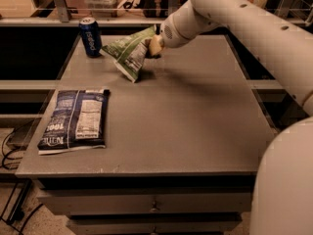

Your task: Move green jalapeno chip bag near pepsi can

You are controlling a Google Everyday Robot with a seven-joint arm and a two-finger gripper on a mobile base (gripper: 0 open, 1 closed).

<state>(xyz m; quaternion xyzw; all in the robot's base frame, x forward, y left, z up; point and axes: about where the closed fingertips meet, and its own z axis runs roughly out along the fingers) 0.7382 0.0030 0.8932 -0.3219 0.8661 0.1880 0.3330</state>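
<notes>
The green jalapeno chip bag (128, 51) hangs tilted at the far side of the grey table, its lower corner close to or touching the top. My gripper (153, 45) is shut on the bag's right end and holds it up. The pepsi can (90, 36) stands upright at the table's far left corner, just left of the bag, with a small gap between them. My white arm reaches in from the upper right.
A dark navy-blue chip bag (74, 120) lies flat near the table's (195, 126) left front edge. Drawers run below the front edge. A dark shelf with clutter stands behind the table. My arm's bulk fills the right edge.
</notes>
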